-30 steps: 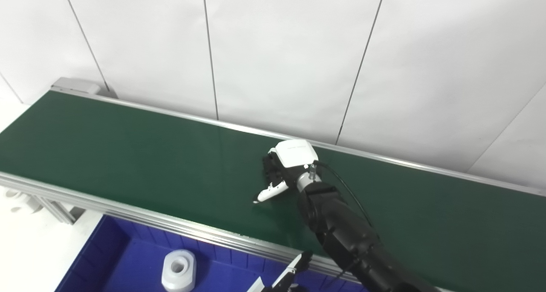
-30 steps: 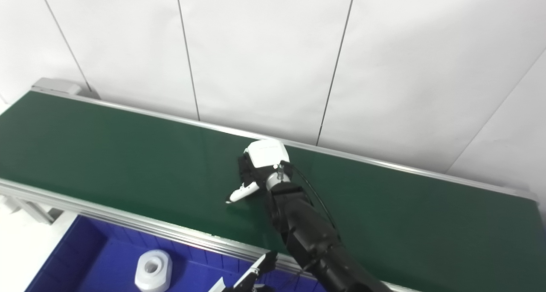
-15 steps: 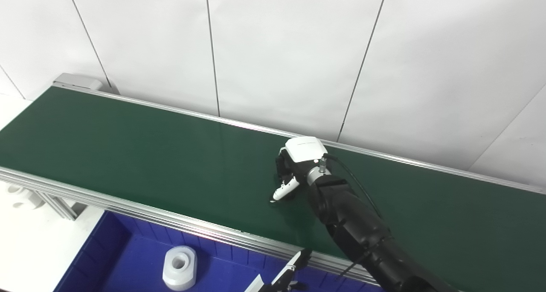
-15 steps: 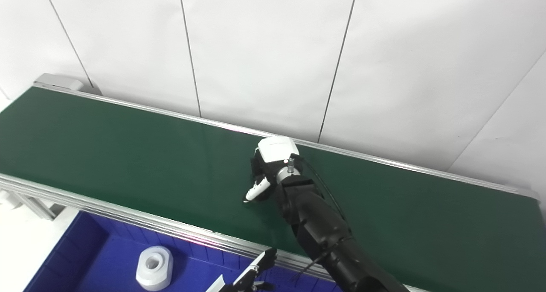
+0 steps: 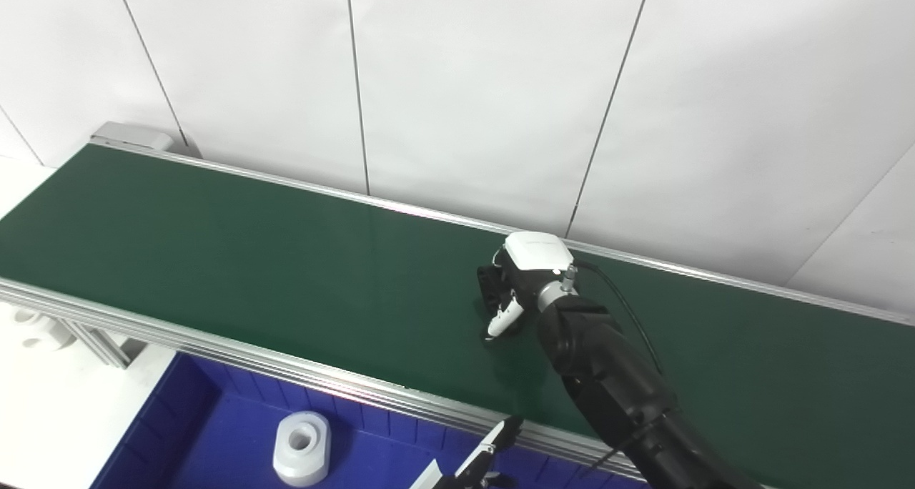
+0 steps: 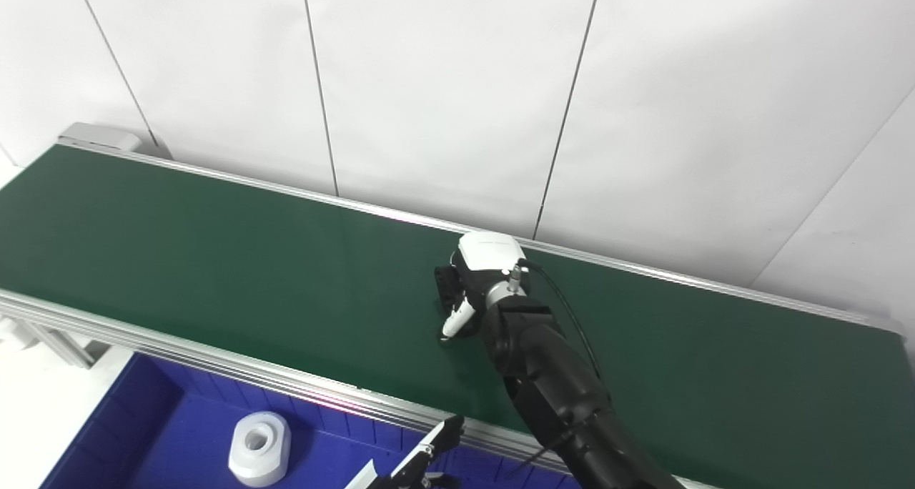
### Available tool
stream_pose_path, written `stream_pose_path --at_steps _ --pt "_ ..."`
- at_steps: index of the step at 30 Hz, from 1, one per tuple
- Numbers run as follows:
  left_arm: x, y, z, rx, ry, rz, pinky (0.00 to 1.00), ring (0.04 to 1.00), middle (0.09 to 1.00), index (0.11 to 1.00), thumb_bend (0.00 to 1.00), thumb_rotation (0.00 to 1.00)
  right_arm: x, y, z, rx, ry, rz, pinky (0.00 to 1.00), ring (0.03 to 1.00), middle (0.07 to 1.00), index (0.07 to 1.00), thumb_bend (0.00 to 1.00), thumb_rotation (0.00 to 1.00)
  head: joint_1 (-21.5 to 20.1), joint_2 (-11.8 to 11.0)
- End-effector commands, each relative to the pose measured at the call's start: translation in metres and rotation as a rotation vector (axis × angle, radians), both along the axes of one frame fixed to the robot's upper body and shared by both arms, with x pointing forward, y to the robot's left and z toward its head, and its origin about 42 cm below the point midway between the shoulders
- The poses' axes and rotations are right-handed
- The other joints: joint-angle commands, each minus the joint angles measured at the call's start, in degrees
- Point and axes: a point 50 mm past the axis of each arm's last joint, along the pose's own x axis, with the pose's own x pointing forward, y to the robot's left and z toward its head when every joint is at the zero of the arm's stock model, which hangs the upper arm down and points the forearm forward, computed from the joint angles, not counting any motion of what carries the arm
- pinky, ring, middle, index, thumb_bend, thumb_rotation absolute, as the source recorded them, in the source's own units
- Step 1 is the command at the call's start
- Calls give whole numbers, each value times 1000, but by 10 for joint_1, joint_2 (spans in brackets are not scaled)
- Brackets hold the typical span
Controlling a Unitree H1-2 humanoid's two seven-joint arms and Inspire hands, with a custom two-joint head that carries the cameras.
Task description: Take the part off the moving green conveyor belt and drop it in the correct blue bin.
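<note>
Green conveyor belt shows no part; we can't locate one. Right robot hand hovers low over it, fingers curled downward, grip unclear. Left robot hand nearer blue bin.

Right arm reaches up from bottom right, right hand palm down, white back plate up, fingers curled downward, thumb pointing down-left. Left hand barely in view at bottom edge, fingertips only, state unclear.
</note>
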Motion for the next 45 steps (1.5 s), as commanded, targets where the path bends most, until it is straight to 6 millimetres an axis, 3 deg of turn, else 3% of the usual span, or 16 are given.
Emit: stream_pose_path --at_steps 1,4,9,12,17,20,26,34,38,41,44,45 --pt "-9 -25 22 -90 -41 -27 804 994 1000 1000 961 654 -3 -13 -11 -25 30 -49 254 418 520 494 516 0 -1 2" --pt "-9 -25 22 -86 -43 -29 792 987 1000 1000 957 656 -5 -14 -9 -13 24 -46 254 418 521 494 516 0 -2 2" --pt "-9 -25 23 -88 -35 -31 860 1000 1000 1000 954 654 -10 -15 -2 53 13 -59 260 420 521 493 516 0 -9 5" --pt "-8 -24 23 -93 -33 -28 866 1000 1000 1000 955 652 -13 -17 8 91 -10 -57 272 394 480 550 510 0 -21 8" --pt "-7 -19 24 -102 -27 -32 886 1000 1000 1000 954 653 -25 -28 30 193 -94 -23 236 387 460 522 515 0 -38 11" --pt "-5 -15 24 -95 -24 -35 889 1000 1000 1000 952 659 -42 -35 52 272 -155 -12 217 411 473 500 518 0 -59 13" --pt "-1 -4 21 -100 -14 -32 958 1000 1000 1000 966 670 -74 -48 87 332 -207 2 334 391 488 541 511 0 -93 17" --pt "2 12 19 -112 -8 -25 979 1000 1000 1000 932 684 -121 -62 120 374 -244 5 289 374 456 549 508 0 -149 31" --pt "4 24 24 -98 -17 -13 968 1000 1000 1000 928 714 -145 -69 126 385 -246 -16 253 364 448 549 508 0 -200 50" --pt "5 33 30 -96 -16 5 976 1000 1000 1000 916 741 -166 -78 124 376 -239 -33 233 404 505 491 516 0 -225 64" --pt "7 44 40 -103 -7 24 991 1000 1000 1000 923 764 -188 -85 124 376 -225 -71 272 376 481 541 509 0 -277 102" --pt "8 47 42 -105 -5 28 997 1000 1000 1000 929 781 -193 -87 124 381 -219 -84 260 367 467 550 508 0 -277 102"
